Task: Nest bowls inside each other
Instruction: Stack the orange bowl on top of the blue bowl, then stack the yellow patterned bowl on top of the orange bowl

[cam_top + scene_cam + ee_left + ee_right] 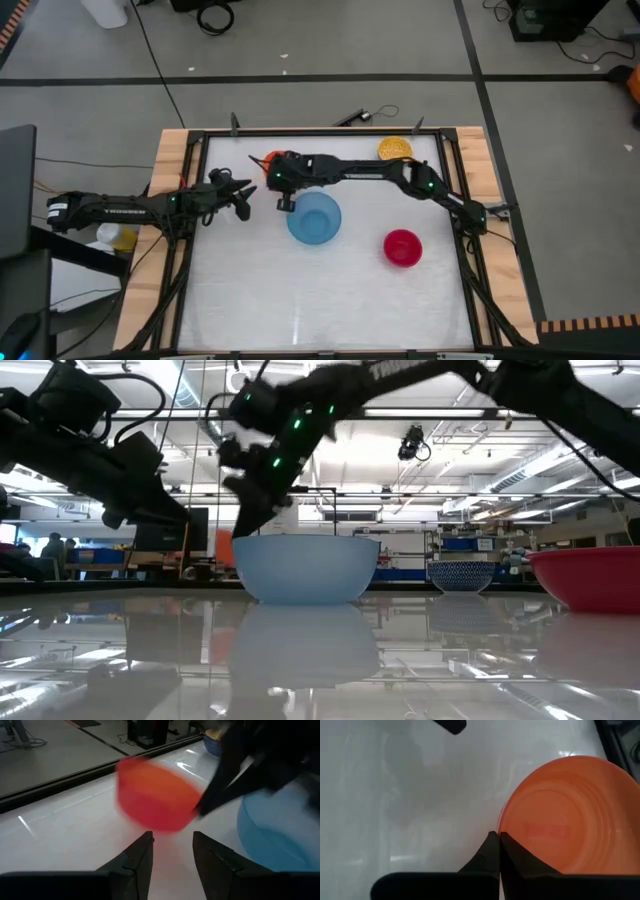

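An orange bowl point(570, 815) hangs near the table's far edge, left of the middle, with my right gripper point(498, 836) shut on it; it also shows as a blurred orange bowl point(157, 795) in the left wrist view. A larger light blue bowl point(314, 218) stands on its base just nearer than it. The red bowl point(402, 247) stands to the right. The yellow bowl point(395, 150) stands at the far edge. My left gripper point(172, 847) waits open at the table's left side, pointing toward the orange bowl and touching nothing. My right gripper pinches the orange bowl's rim point(501, 826) between its two fingers, one on the inner wall and one on the outer. The fingers slant down from the table's right side. The bowl is tilted and appears lifted off the table.
My right arm point(400, 175) stretches along the far edge from the right side, passing just beyond the light blue bowl. A dark frame rail point(300, 132) borders the far edge. Bare white table point(300, 300) lies across the near half.
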